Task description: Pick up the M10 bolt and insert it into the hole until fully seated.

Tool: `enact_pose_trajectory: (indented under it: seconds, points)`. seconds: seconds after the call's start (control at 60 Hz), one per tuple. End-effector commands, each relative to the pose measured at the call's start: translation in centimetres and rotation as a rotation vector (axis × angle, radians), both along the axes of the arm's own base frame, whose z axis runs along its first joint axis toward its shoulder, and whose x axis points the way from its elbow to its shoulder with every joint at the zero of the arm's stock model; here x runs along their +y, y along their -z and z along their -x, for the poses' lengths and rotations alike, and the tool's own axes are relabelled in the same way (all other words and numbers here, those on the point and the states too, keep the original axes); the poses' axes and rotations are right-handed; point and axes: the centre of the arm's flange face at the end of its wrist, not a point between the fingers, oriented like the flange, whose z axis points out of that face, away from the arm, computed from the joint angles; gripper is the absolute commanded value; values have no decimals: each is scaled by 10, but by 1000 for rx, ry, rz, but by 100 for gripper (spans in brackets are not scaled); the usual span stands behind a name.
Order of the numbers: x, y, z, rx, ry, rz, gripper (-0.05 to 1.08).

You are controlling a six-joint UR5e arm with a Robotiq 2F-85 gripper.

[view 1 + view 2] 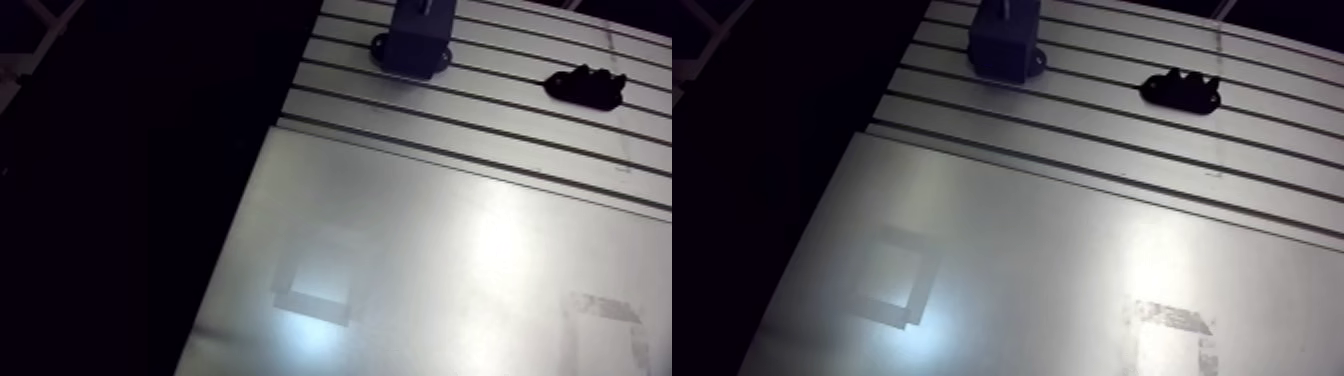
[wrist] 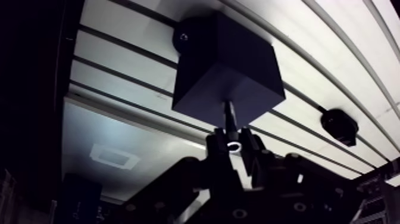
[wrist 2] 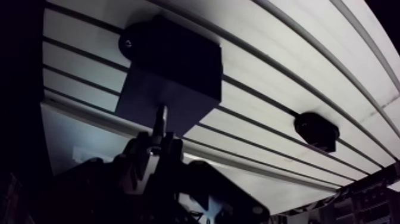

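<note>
The table [image 1: 480, 112] is seen as bare light metal, smooth between its dark slots, and the sheet [image 1: 450, 260] lying on it is seen as smoother metal with a soft sheen. The block [image 2: 226, 59] is shown with a dark matt surface, perhaps plastic, while the bolt [image 2: 229, 113] is shown as grey metal, slightly shiny.

Under me the slotted aluminium table [image 1: 480, 110] ran far and right; nearer lay a smooth metal sheet [image 1: 430, 230] catching a bright patch of light [image 1: 315, 290]. Everything left was dark.
</note>
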Motion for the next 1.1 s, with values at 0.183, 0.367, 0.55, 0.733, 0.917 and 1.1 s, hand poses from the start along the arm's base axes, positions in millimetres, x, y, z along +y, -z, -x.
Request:
enact_pose_trajectory:
  seconds: [0.183,0.367,0.55,0.733,0.917,1.1]
  points:
    - [-6,0,-5,0,-16,-13,107]
    - [-7,1,-6,1,-32,-19,90]
    - [-10,3,-8,9,-43,-31,0]
    - [-9,0,-6,27,-41,-27,0]
    - [-5,-7,-1,43,-33,-24,0]
    - [11,-37,4,89,3,-5,0]
